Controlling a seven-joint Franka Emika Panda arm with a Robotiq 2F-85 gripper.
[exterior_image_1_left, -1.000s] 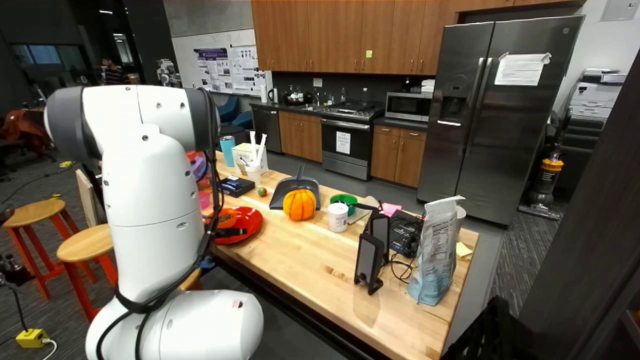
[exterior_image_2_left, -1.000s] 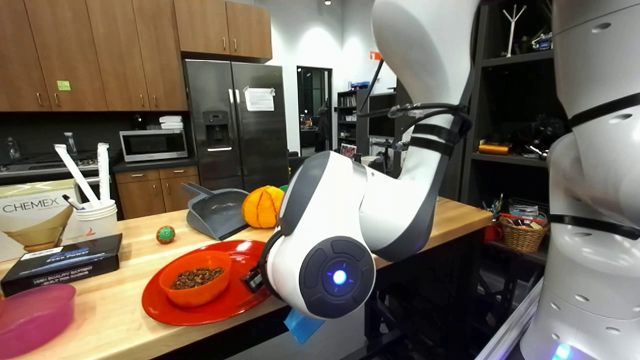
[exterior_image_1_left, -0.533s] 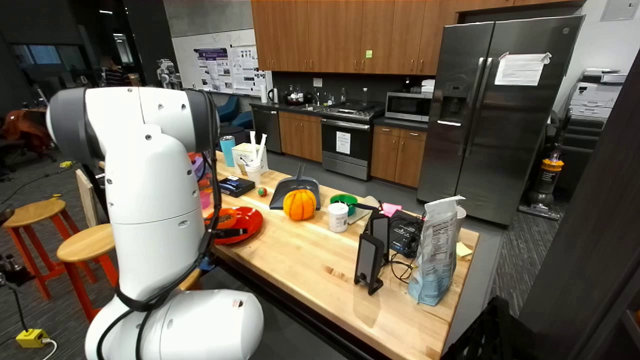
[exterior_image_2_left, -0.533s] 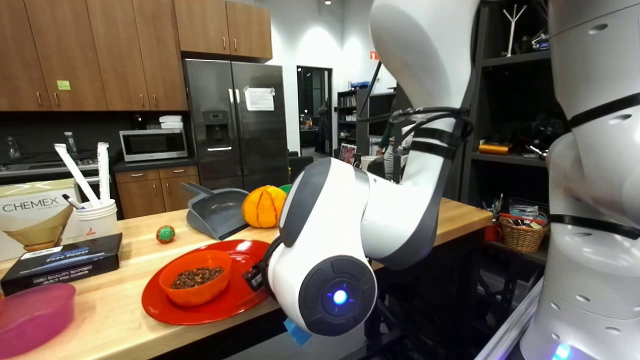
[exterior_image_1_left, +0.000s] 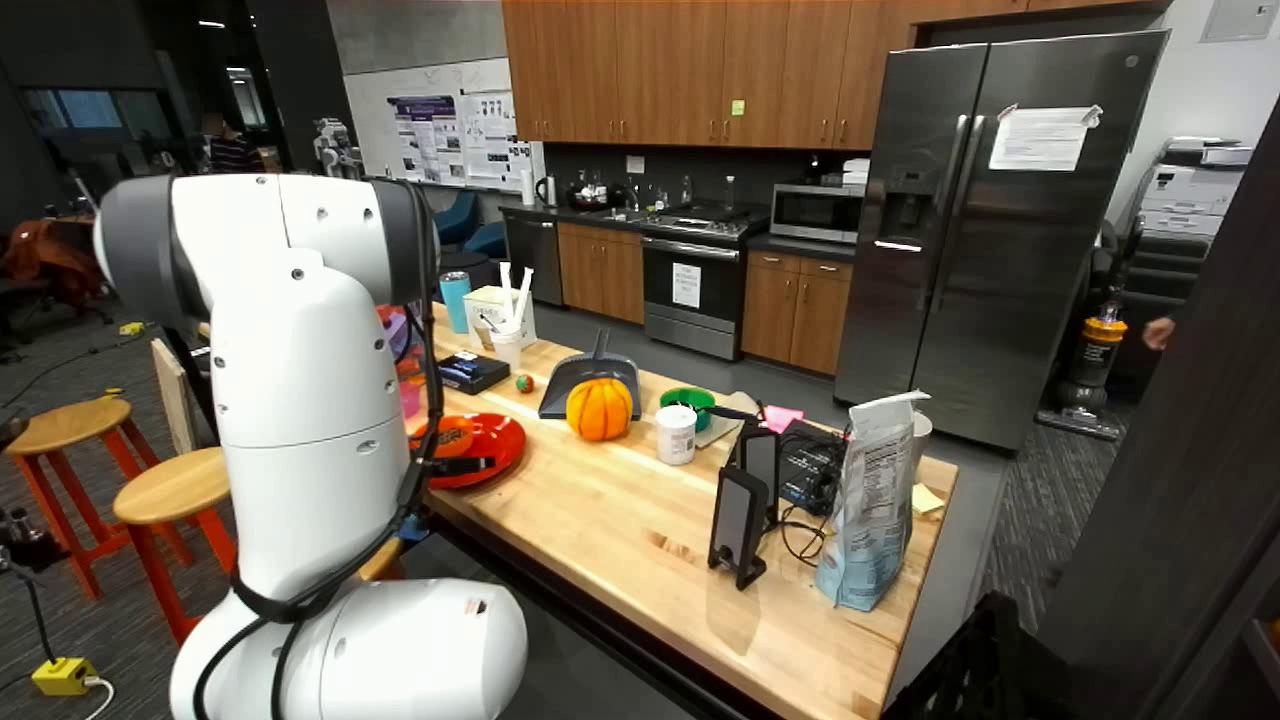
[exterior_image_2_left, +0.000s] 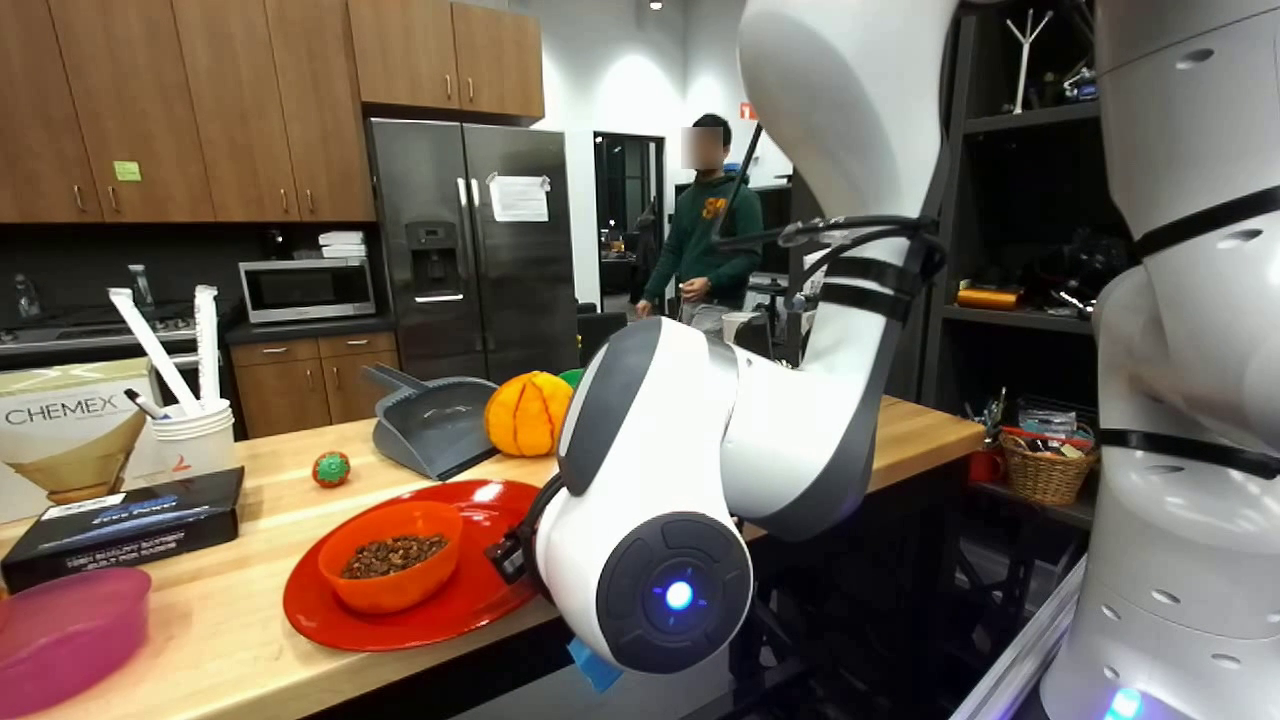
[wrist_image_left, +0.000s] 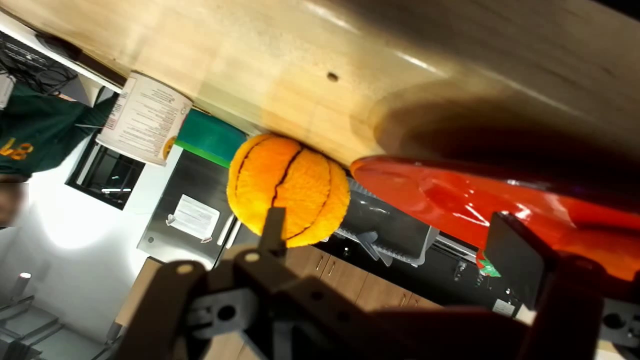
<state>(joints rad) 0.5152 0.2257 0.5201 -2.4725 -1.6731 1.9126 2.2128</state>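
Wrist view: one red plate (wrist_image_left: 420, 192) is round, smooth and shiny. It lies on one wooden table (exterior_image_1_left: 610, 520) and holds one orange bowl (exterior_image_2_left: 395, 592) with brown bits (exterior_image_2_left: 390, 557) inside. Near it sit one fuzzy orange toy pumpkin (wrist_image_left: 292, 182) and one gray dustpan (exterior_image_2_left: 442, 425). The gripper (wrist_image_left: 389, 217) has its two fingers (wrist_image_left: 515, 255) spread wide. The plate lies right by them, behind one finger; I cannot tell if they touch.

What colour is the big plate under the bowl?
The plate is shiny red; it shows best in an exterior view.
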